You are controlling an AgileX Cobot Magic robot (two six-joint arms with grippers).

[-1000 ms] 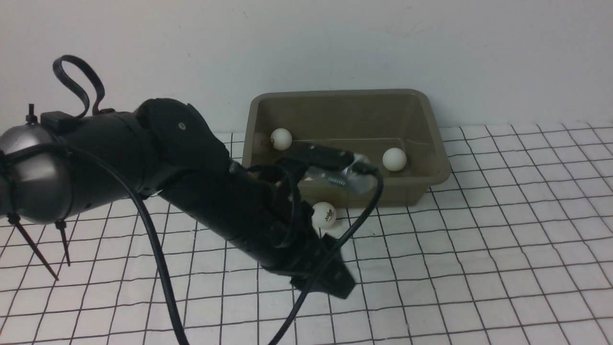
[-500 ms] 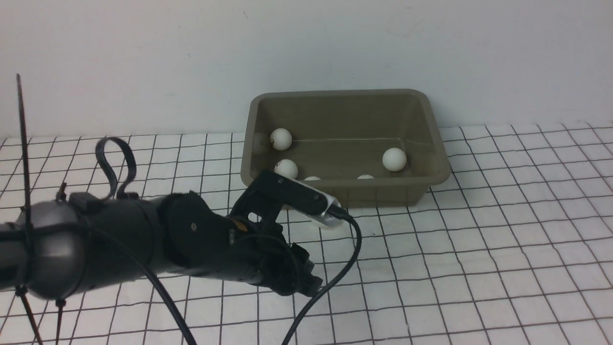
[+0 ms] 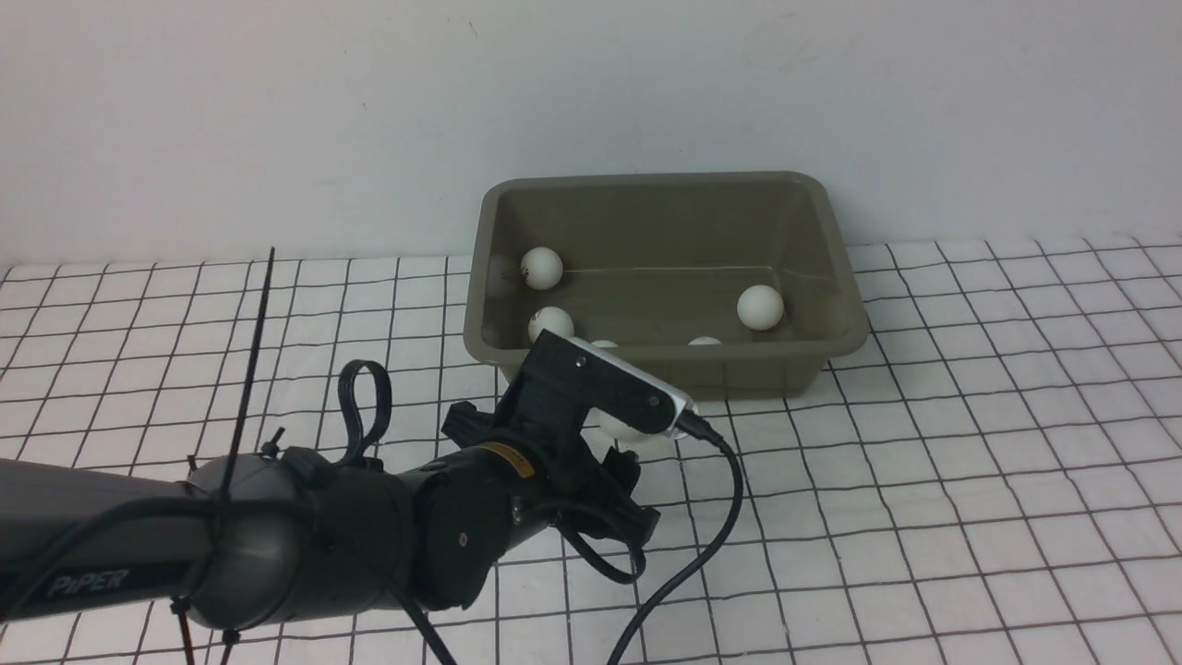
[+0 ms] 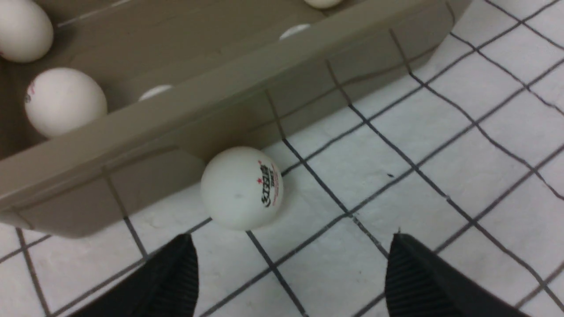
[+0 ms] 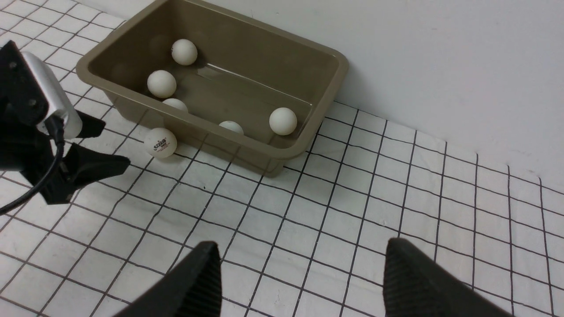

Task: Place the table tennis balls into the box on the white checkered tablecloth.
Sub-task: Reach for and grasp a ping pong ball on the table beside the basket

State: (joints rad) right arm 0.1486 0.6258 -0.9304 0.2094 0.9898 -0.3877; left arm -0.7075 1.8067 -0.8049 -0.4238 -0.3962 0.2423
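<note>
The left gripper (image 4: 291, 248), jaws apart and empty, faces the one table tennis ball (image 4: 242, 188) lying on the white checkered tablecloth (image 4: 440, 176) just beside the box (image 4: 299, 86) wall; centre it between the jaws before closing gently.

Loose ball (image 3: 624, 430) half behind wrist camera (image 3: 605, 390)

A loose ball (image 4: 242, 188) lies just beside the near side of the box (image 3: 757, 374), partly under its flared rim, so it is open only from the side away from the box. There the tablecloth (image 3: 923, 480) is bare up to the left end effector (image 4: 291, 240), jaws spread. Behind the box stands the room wall (image 3: 646, 83).
</note>
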